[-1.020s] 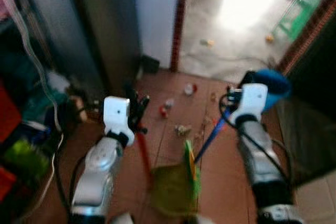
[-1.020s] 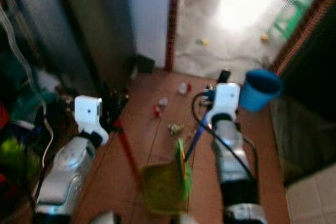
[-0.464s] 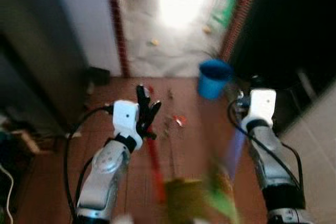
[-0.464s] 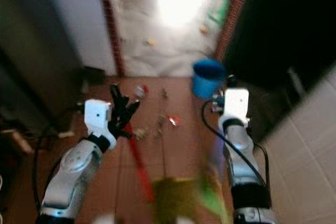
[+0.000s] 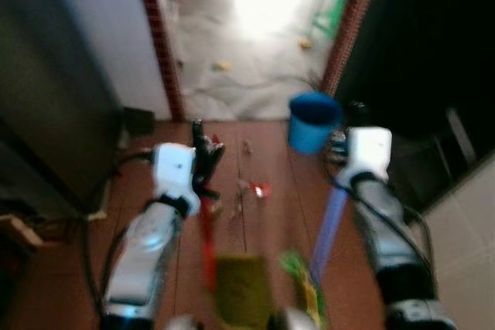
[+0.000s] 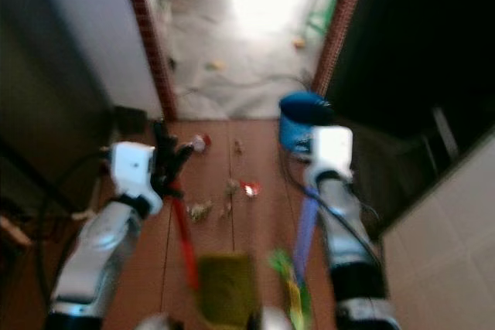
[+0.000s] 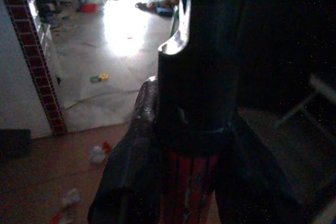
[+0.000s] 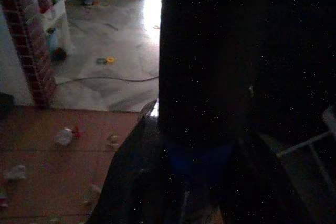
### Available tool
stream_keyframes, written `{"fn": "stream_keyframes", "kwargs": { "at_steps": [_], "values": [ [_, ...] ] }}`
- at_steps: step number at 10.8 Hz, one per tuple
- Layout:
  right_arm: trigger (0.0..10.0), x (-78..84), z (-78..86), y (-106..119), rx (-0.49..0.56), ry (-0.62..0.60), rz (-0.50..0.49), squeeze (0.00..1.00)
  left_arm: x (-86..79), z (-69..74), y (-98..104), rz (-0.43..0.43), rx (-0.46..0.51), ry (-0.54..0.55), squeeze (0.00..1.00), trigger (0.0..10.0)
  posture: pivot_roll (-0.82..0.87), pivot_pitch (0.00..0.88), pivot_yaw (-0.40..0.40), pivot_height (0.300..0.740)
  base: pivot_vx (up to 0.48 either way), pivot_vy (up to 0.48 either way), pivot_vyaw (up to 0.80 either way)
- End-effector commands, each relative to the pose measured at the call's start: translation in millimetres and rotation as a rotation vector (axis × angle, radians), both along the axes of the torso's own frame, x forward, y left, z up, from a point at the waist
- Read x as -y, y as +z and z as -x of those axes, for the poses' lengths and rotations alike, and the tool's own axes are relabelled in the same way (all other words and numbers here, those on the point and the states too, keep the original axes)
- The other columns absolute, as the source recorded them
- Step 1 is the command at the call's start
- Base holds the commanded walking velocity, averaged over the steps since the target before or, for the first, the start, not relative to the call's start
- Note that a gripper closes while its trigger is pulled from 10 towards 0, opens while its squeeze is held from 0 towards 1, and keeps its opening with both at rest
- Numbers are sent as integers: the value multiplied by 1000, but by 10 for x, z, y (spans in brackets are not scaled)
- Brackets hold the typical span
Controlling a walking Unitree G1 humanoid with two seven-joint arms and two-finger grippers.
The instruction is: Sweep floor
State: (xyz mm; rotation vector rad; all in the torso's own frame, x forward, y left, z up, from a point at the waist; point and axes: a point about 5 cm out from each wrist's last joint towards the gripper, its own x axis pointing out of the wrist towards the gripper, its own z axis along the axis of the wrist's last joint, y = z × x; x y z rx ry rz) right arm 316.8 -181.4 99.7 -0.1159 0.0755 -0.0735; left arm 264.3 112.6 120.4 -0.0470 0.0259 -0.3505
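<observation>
Left gripper (image 5: 203,161) clamped round the red handle (image 5: 207,249), right gripper (image 5: 340,161) grasping the blue handle (image 5: 326,226), litter (image 5: 259,189) on the floor (image 5: 267,222) ahead.

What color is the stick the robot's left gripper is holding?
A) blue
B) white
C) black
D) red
D: the left gripper is closed around a red handle that runs down toward the yellow-green dustpan; the blue handle is on the right arm's side.
</observation>
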Motion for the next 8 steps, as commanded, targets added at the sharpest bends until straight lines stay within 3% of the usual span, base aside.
{"fn": "stream_keyframes", "kwargs": {
  "at_steps": [1, 4, 7, 8],
  "values": [
    [10000, -83, -98, 173, 66, 31, 32, 0, 24, -53, 283, 12, 109, 1, 0, 10000, 97, 85, -85, 740, 469, 0, 0],
    [10000, -109, -166, 252, 91, 33, 41, 0, 95, -3, 364, -4, 136, 3, 0, 10000, 106, 103, -83, 740, 464, 0, 0],
    [10000, -98, -160, 228, 89, 32, 51, 0, 3, 14, 321, 4, 119, 43, 0, 10000, 98, 101, -80, 740, 450, 0, 0],
    [10000, -96, -147, 210, 85, 34, 44, 0, -13, 28, 365, 47, 140, 51, 0, 10000, 94, 96, -80, 740, 0, 0, 0]
  ]
}}
